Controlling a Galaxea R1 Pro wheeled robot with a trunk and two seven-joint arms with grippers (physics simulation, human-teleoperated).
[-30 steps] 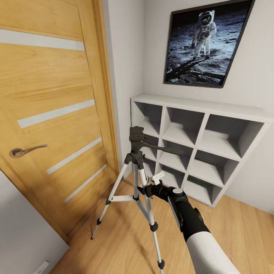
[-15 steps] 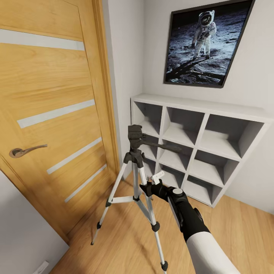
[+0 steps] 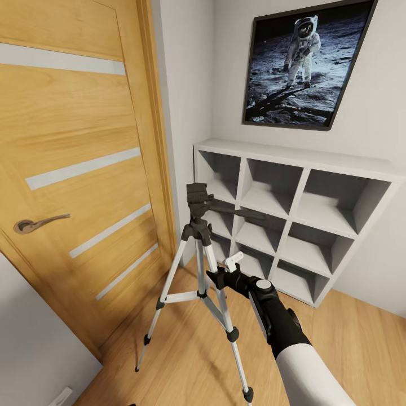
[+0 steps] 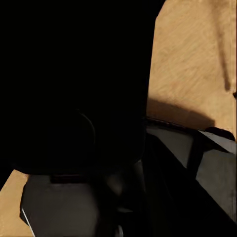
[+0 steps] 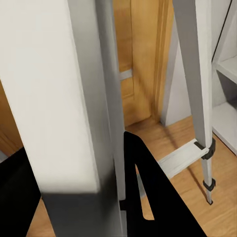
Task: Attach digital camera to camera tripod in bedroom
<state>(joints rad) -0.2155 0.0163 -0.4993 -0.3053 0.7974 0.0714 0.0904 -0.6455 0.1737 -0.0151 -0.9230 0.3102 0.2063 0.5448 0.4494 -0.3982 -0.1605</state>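
1. Location: bedroom corner. The oak door (image 3: pixel 73 186) is on the left, the grey cube shelf (image 3: pixel 293 217) is against the far wall, and the astronaut poster (image 3: pixel 304 62) hangs above it.
2. The camera tripod (image 3: pixel 198 265) stands on the plank floor (image 3: pixel 186 361) between door and shelf. It looks slightly tilted, and the pan handle (image 3: pixel 237 212) points toward the shelf.
3. The right tool (image 3: pixel 217 280) sits against the near silver leg just below the black hub. In the right wrist view that leg (image 5: pixel 74 98) runs close between the dark fingers (image 5: pixel 148 192). Judged to be gripping the leg, though actual pad contact is not resolved.
4. Left tool: the left wrist view is mostly dark, with only floor at the edge. Cannot tell whether it is wide, narrow or loaded.
5. Digital camera: cannot be made out. It may be in the dark left-wrist picture, unconfirmed.
6. Step in hand (judgement): steady or reposition the tripod so the head (image 3: pixel 197 197) is reachable.
7. Technique:
   - Keep the grip near the hub and move slowly.
   - Let all three feet settle flat before letting go.
   - Leave the head plate unobstructed from above.
8. Risk: a sideways pull on a single leg could tip the stand toward the door.
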